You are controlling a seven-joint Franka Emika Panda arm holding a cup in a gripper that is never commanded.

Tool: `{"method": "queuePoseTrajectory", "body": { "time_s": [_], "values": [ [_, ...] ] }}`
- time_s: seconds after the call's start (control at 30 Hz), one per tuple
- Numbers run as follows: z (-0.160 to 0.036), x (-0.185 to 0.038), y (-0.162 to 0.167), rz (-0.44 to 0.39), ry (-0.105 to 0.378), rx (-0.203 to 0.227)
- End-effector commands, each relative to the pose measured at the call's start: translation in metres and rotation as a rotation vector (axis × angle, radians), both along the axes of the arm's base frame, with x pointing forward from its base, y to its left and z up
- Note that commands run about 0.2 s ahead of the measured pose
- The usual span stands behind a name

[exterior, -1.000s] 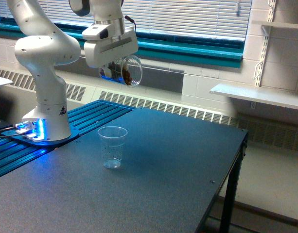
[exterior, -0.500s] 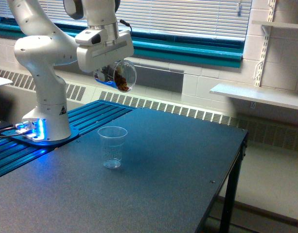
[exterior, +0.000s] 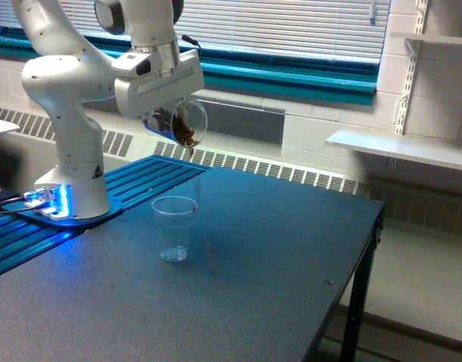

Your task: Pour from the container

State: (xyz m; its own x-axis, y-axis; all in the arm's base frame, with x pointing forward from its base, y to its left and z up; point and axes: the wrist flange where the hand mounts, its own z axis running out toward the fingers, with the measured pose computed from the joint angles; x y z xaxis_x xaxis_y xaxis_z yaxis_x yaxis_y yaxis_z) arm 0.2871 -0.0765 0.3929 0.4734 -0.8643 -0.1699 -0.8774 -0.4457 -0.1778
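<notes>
Exterior view: one gripper (exterior: 172, 121), fingers pinching the one glass container (exterior: 187, 123), holds it tipped high at 12 o'clock of the single plastic cup (exterior: 174, 228) on the tabletop (exterior: 276, 256). Brown contents are spilling now; pouring looks underway, mostly unfinished, some apparently missing the cup.

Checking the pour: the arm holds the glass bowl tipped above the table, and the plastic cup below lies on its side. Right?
Not quite. In the exterior view the plastic cup stands upright on the table. The rest holds: the glass bowl is tipped, held up by the arm.
</notes>
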Motion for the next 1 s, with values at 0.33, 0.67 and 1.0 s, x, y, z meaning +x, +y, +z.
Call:
{"method": "queuePoseTrajectory", "body": {
  "time_s": [0.33, 0.67, 1.0],
  "values": [
    [-0.017, -0.015, 0.013, -0.050, 0.035, 0.054],
    [-0.025, -0.024, 0.019, -0.077, 0.047, 0.082],
    [-0.032, -0.032, 0.014, -0.094, 0.062, 0.076]
  ]
}}
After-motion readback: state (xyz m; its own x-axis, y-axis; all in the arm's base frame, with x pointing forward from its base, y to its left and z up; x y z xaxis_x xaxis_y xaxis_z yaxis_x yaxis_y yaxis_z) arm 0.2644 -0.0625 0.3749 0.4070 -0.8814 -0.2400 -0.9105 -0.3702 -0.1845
